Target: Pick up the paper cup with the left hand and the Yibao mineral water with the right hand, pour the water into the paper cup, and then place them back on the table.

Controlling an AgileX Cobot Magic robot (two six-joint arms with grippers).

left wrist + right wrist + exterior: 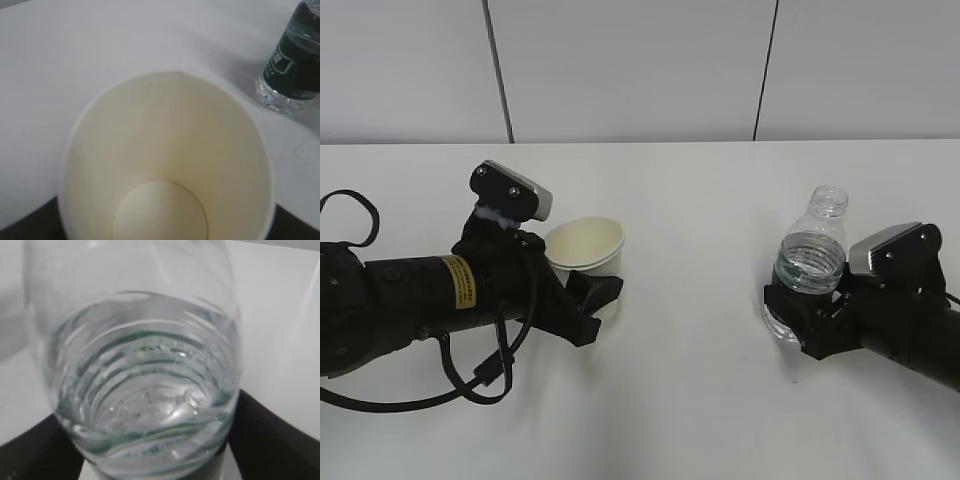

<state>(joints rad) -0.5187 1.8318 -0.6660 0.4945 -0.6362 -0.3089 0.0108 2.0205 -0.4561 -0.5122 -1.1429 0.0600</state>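
Note:
The paper cup (pixel 585 245) is white with a cream inside and sits between the fingers of my left gripper (pixel 592 288), which is part open around its lower part. The cup leans slightly toward the camera. In the left wrist view the cup (pixel 165 165) fills the frame and is empty, with dark fingers (pixel 12 231) at the bottom corners. My right gripper (pixel 798 320) is open around the lower body of the Yibao mineral water (pixel 810 262), which stands nearly upright, uncapped and partly full. In the right wrist view the bottle (pixel 145 385) sits between black fingers (pixel 272 440). Bottle and cup are well apart.
The white table (pixel 690 400) stretches across the view. A grey panelled wall (pixel 640 70) stands behind it. A black cable (pixel 470 385) loops under the left arm. The green-labelled bottle also shows at the top right of the left wrist view (pixel 295 65).

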